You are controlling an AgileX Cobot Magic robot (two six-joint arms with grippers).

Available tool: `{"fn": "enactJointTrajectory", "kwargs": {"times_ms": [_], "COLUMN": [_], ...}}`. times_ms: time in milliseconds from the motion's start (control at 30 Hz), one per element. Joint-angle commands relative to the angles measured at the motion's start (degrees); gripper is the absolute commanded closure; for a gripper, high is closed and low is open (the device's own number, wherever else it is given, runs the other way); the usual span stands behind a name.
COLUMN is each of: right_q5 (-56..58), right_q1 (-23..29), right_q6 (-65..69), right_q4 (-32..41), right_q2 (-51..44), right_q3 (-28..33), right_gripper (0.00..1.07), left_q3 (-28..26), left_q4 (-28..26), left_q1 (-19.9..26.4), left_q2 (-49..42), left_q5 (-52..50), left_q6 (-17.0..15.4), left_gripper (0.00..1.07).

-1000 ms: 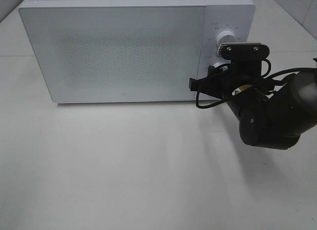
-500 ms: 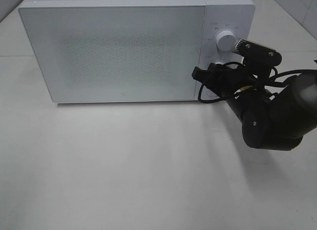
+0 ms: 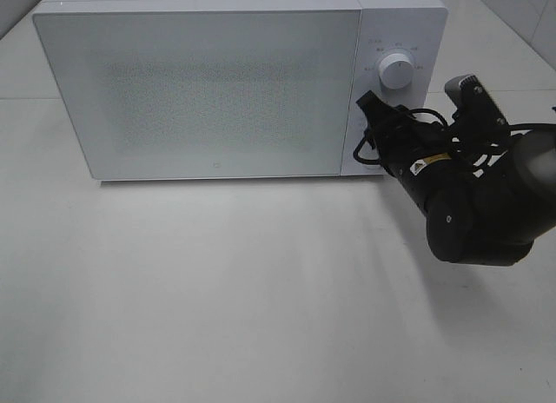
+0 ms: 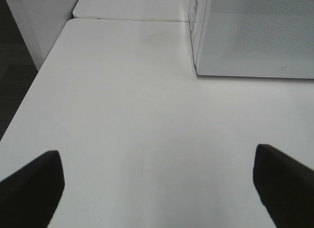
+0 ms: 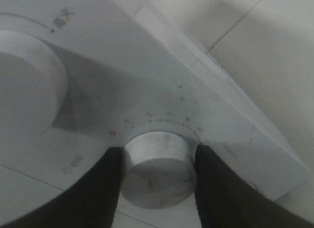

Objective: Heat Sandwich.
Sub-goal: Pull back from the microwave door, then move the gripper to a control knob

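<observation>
Sandwich isn't showing in any view, so can't tell its axis or heading. Right hand (image 5: 158, 156) is clamping the lower knob (image 5: 159, 171) of the microwave (image 3: 393, 25), door (image 3: 208, 90) sitting shut. Left hand (image 4: 157, 176) is hanging wide open over the desk (image 4: 122, 115). Since a second ago the right wrist is rolling clockwise, camera bracket (image 3: 473, 99) swinging from top to right.

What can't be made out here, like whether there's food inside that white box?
- Inside the microwave: overhead view, closed frosted door hides any sandwich.
- Lower knob: overhead view, the right hand covers it.
- Dial markings: too small overhead, blurred in the right wrist view.
- Left hand: outside the overhead view; its wrist view shows only fingertips.
</observation>
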Motion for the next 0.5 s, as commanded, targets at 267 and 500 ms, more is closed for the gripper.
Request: {"fn": "enactJointTrajectory", "kwargs": {"times_ms": [267,500], "right_q5": [-10.94,-10.94], "right_q1": [0.23,0.23], "right_q6": [18.39,30.37], "right_q4": [-3.84,-1.32], "right_q2": [-0.57,-0.57], "right_q3": [-1.03,-1.03], "right_gripper": [0.95,0.95], "left_q3": [0.11,0.11], "left_q4": [-0.23,-0.23], "left_q1": [0.11,0.11], "left_q2": [-1.49,-1.49], "left_q5": [-0.23,-0.23], "left_q6": [0.06,0.06], "left_gripper": [0.09,0.09]}}
